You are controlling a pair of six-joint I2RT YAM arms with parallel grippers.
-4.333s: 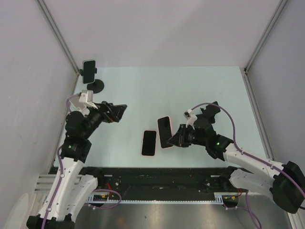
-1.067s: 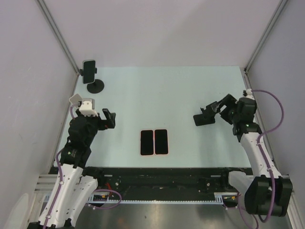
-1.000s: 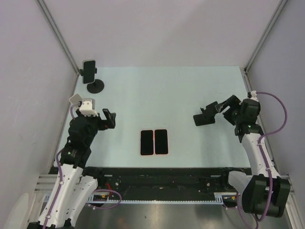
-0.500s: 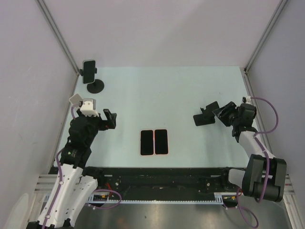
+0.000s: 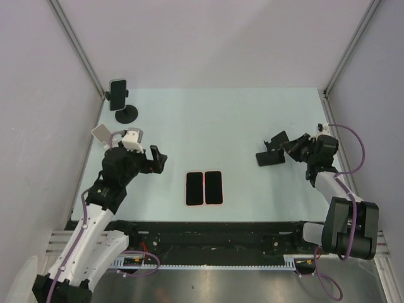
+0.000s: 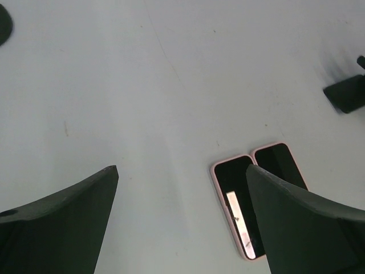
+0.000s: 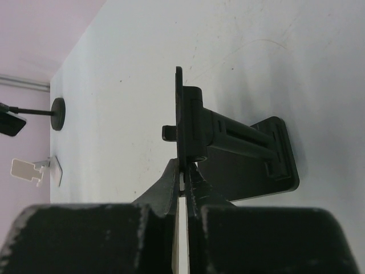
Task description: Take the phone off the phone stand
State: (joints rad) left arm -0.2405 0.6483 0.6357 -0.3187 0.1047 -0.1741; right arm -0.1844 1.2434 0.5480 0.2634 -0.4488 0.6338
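Tabletop [image 5: 221, 120] bears two flat phones [image 5: 196, 188], with a black stand [image 5: 268, 154] nearby.

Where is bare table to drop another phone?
Widest free patch: far centre of the table, between the mounted phone and the empty stand. Also free between the flat phones and that stand. Crowded: left edge by the left claw; right claw pinches the empty stand.

- Open table [image 5: 214, 120] between the flat phones [image 5: 204, 187] and the far wall [image 5: 208, 44].
- Phone stand [image 5: 125, 114] apparently hugs the left wall [image 5: 38, 113]; black stand [image 5: 270, 153] blocks right.
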